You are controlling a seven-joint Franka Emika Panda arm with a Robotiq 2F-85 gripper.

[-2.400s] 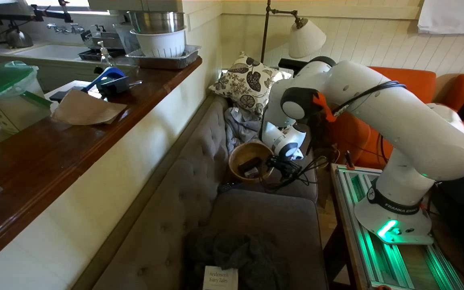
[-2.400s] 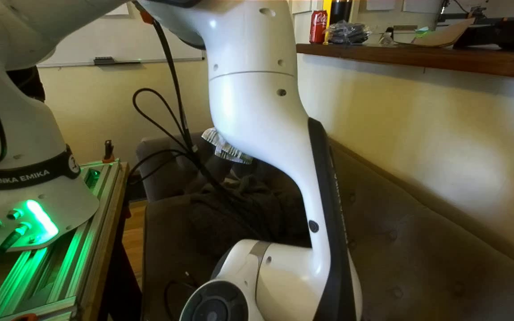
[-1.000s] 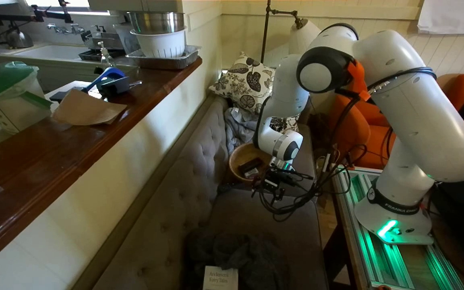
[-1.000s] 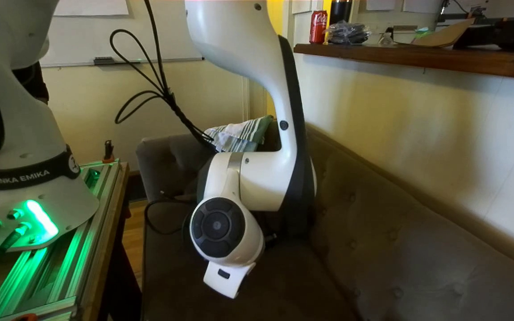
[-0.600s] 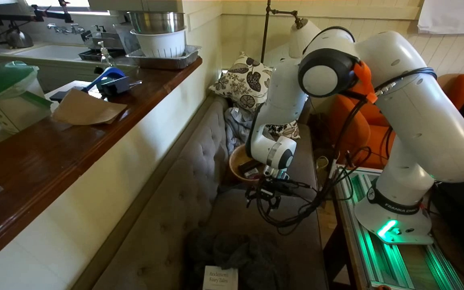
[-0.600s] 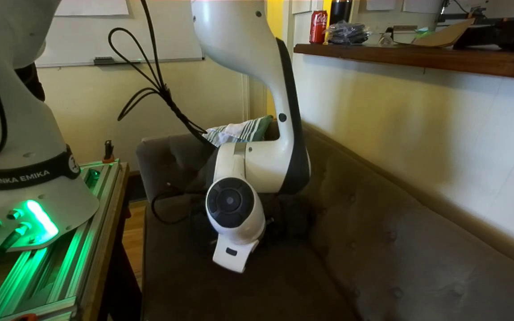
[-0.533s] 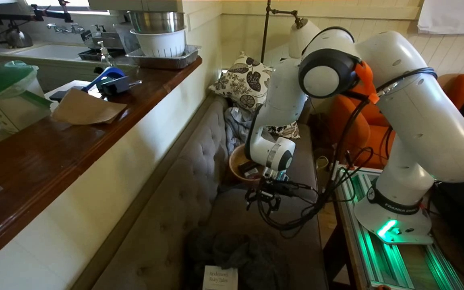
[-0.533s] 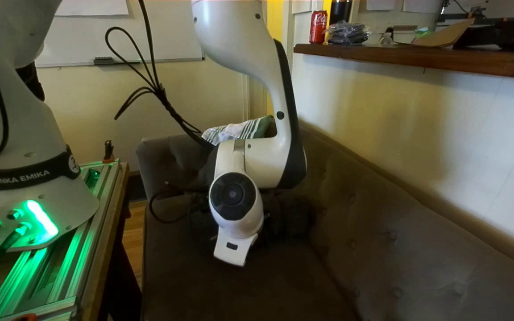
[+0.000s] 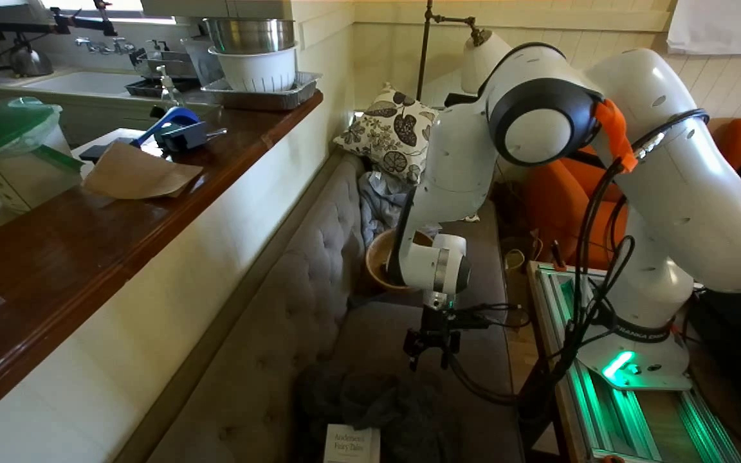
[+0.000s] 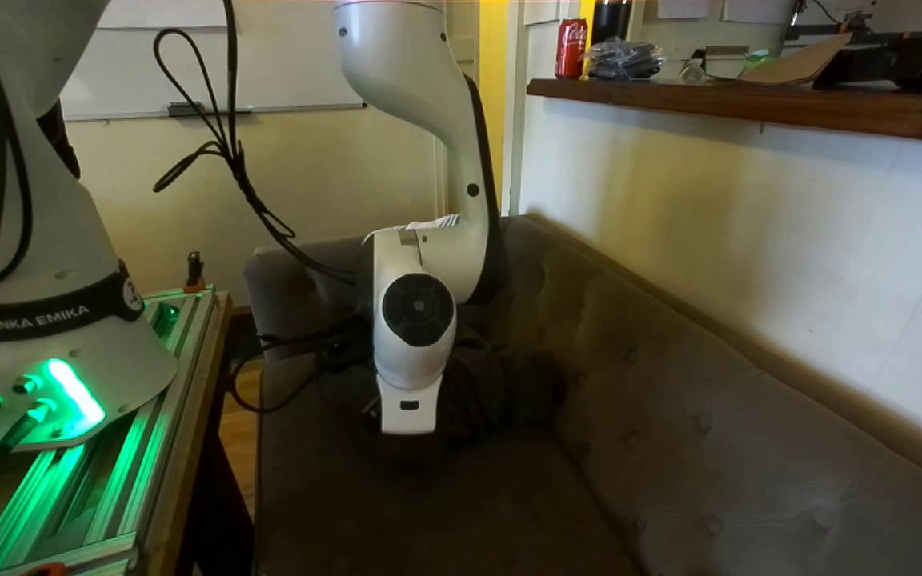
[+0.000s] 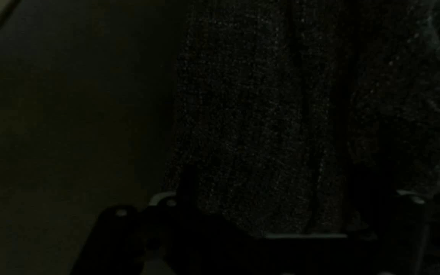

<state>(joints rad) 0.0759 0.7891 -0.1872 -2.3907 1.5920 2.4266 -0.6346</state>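
A rumpled dark grey blanket (image 9: 370,399) lies on the sofa seat, with a pale book titled Andersen's Fairy Tales (image 9: 352,444) at its near edge. Above and slightly behind the blanket hangs my gripper (image 9: 429,360), pointing down, its two fingers spread. The wrist view is very dark; there the blanket (image 11: 254,114) fills the middle, seen between and beyond the open jaws of the gripper (image 11: 277,175). Nothing appears held. In an exterior view the arm's wrist hides most of the gripper, and part of the blanket (image 10: 517,392) shows behind it.
Behind the wrist a wooden bowl (image 9: 378,263) stands on the sofa, partly covered by the arm. The tufted sofa back (image 9: 293,308) runs along the wall under the wooden counter (image 9: 171,238). Cables (image 9: 583,321) loop from the arm towards the robot's table (image 9: 557,392).
The arm has swung away from the bowl towards the blanket, and the gripper has turned to point downward. Its cables have shifted towards the robot's base. The jaws look spread as before.
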